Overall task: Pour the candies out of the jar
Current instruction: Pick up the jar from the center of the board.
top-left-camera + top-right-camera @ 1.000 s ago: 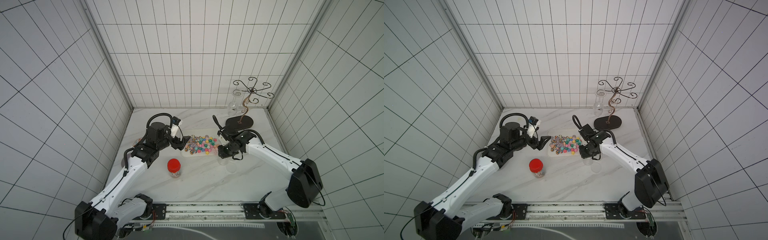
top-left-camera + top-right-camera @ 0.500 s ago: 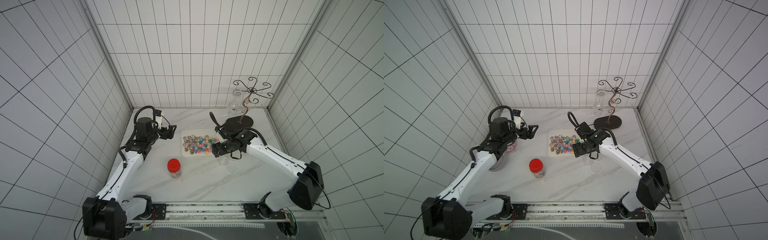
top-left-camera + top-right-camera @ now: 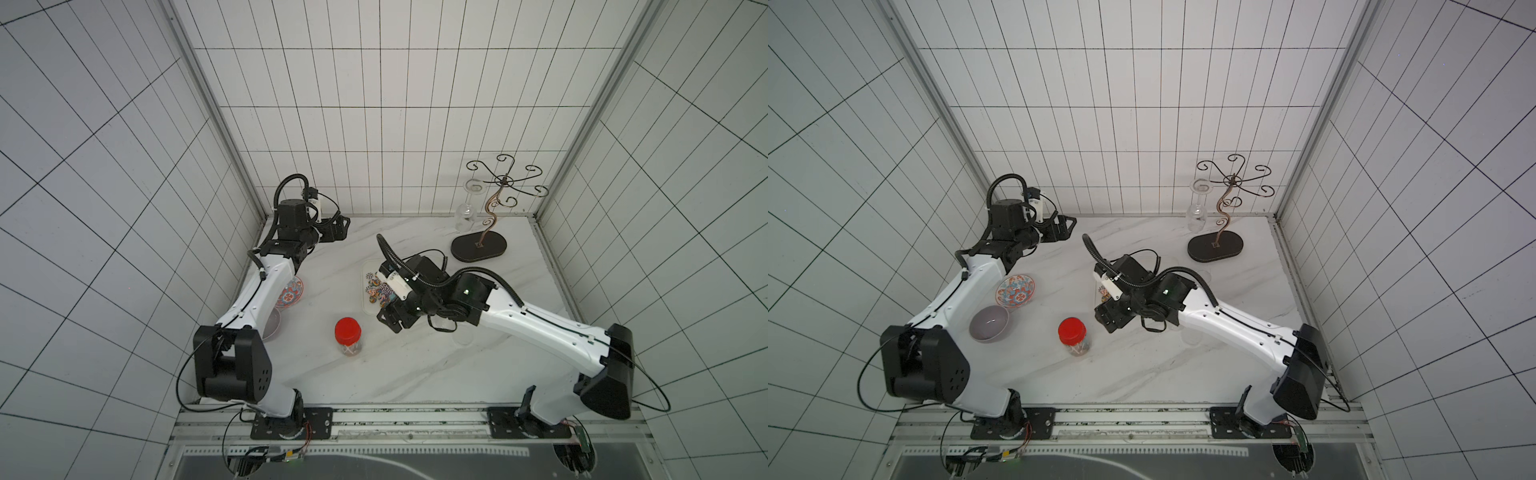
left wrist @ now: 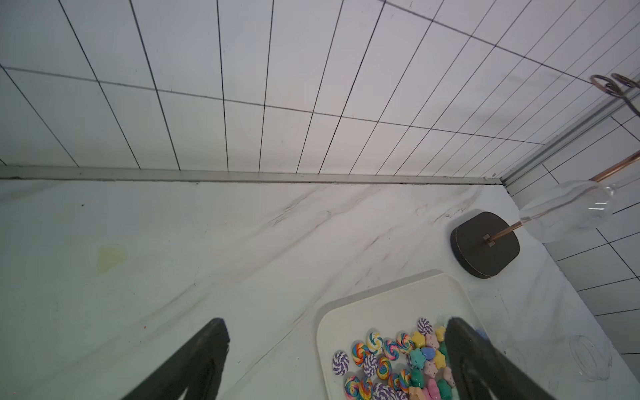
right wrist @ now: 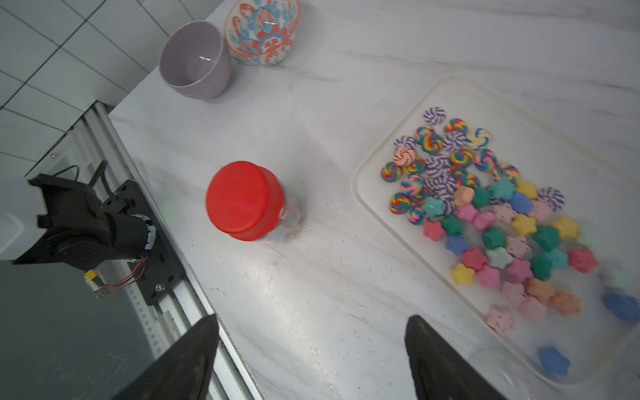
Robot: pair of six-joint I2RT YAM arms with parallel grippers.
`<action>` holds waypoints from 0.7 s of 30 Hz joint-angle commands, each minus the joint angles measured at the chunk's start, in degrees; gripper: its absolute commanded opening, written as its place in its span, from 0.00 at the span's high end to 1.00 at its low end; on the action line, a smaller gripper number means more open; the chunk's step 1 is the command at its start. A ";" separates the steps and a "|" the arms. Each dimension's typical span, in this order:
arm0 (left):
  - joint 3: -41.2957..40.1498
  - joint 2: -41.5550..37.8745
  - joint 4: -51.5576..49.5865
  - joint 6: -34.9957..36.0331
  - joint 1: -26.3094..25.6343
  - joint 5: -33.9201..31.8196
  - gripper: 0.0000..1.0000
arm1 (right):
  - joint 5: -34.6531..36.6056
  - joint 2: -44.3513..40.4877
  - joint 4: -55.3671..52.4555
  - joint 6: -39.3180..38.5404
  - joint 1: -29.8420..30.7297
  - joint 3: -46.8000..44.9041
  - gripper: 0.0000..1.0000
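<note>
- Two bowls [image 3: 1000, 307] stand on the worktop [image 3: 407, 365] under the left arm, well apart from both claws. I think they play no part in this step.
- The left claw [image 3: 341, 227] hangs released and empty, high near the back wall and far from the jar. I judge it will have to come over later, because one claw alone cannot hold the jar and also take off the lid.
- The jar [image 5: 246, 201] stands upright on the worktop, just ahead of the right claw and a little lower, and nothing touches it. Its red lid [image 5: 239, 197] is on. Something shows through the clear wall, but it is too blurred to name.
- The right claw [image 5: 311, 323] is released, its jaws wide apart with nothing between them. The step seems to be taking the jar. To do it well, the claw should come down level and close on the clear body under the lid, well centred, so the jar does not tip or slip.
- The tray [image 5: 360, 207] lies just beside the right claw, on the side away from the jar. Many candies [image 5: 485, 214] already lie on it.
</note>
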 commanded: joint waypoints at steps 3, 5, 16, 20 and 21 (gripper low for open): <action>-0.50 4.43 -1.21 -8.16 6.98 9.46 0.03 | -1.39 6.39 2.43 -3.41 3.68 8.70 0.14; -0.70 4.79 -1.01 -8.29 7.85 9.79 0.03 | -1.50 9.21 2.09 -4.02 4.25 10.86 0.14; -1.27 5.49 -0.40 -9.21 8.97 10.56 0.03 | 0.99 21.01 -0.85 -5.90 5.95 21.43 0.15; -1.47 4.99 0.00 -9.49 9.31 10.76 0.03 | 1.87 23.39 -2.21 -5.90 6.16 23.46 0.15; -1.62 4.94 0.20 -9.68 9.32 10.88 0.03 | 2.12 23.86 -2.62 -5.97 6.14 23.87 0.15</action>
